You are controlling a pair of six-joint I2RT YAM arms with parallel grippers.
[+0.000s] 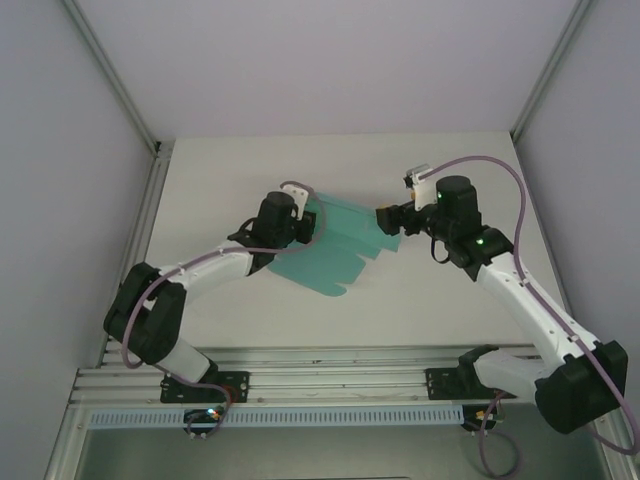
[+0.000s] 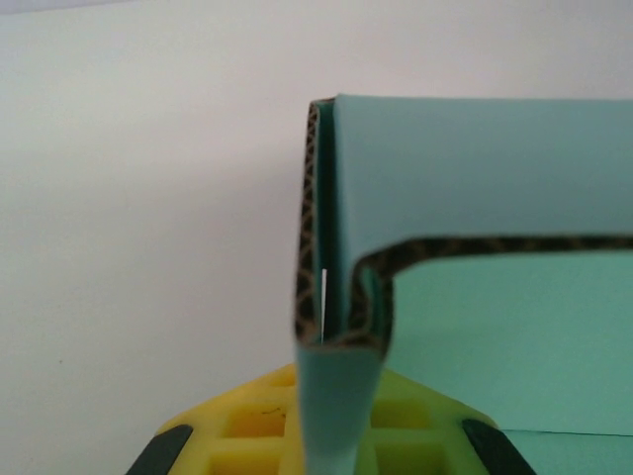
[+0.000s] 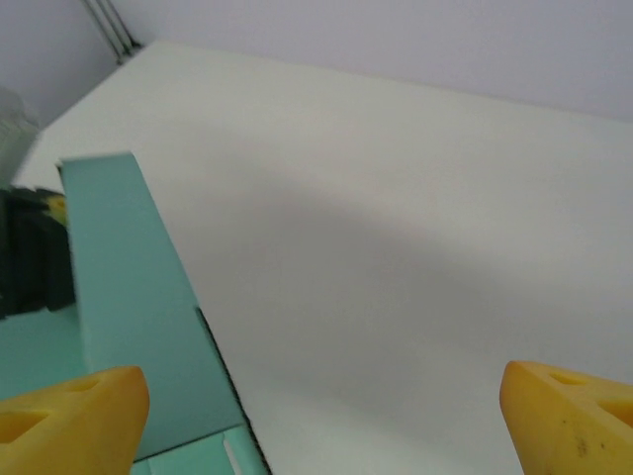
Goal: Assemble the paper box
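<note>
The paper box (image 1: 340, 250), a flat teal sheet with several flaps, lies slanted across the middle of the counter (image 1: 440, 300). Bare counter surrounds it: a wide strip toward the top of the frame, more at lower centre, and room on both sides out to the counter's edges. The sheet's upper left edge is at the left fingers (image 1: 303, 215), and its upper right corner is just beside the right fingers (image 1: 388, 218).

In the left wrist view the left fingers (image 2: 252, 430) are clamped on a folded teal strip at bottom centre. Above them the corrugated cut edge rises upright, then runs off to the right.

In the right wrist view the right fingers (image 3: 69, 416) stand wide apart at the lower corners, holding nothing. The teal card occupies the left of the frame and open counter spans the gap between the fingers. I cannot tell whether the lower-left fingertip touches the card.
</note>
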